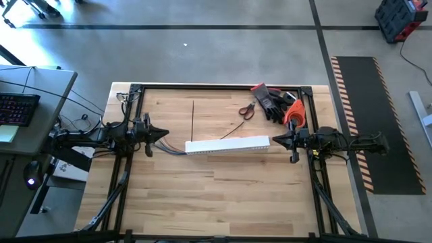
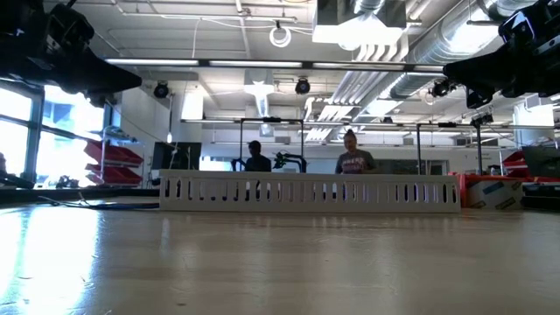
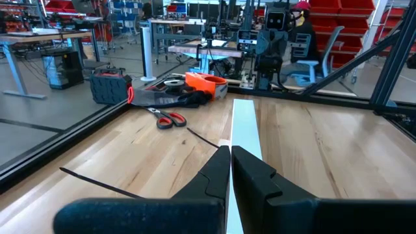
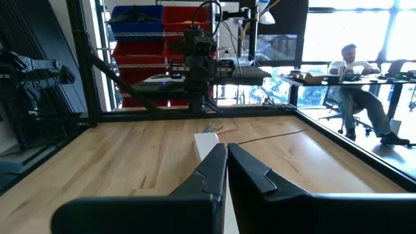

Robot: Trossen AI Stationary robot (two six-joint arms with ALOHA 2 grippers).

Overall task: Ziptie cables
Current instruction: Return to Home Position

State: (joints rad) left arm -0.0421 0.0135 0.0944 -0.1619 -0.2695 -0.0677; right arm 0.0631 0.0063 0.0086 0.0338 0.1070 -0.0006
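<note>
No readable text; a person's shirt (image 2: 353,163) print is perhaps lettering.

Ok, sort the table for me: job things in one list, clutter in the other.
Job: cables, poking from one end of the duct; black strips, likely zipties.
Lying about: scissors; gloves; orange item, all bunched in one corner.

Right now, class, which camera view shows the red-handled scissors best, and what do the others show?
The left wrist view: the scissors lie on the table, red handles and blades plain. The high view shows them small, beside the gloves. The low and right wrist views do not show them.
</note>
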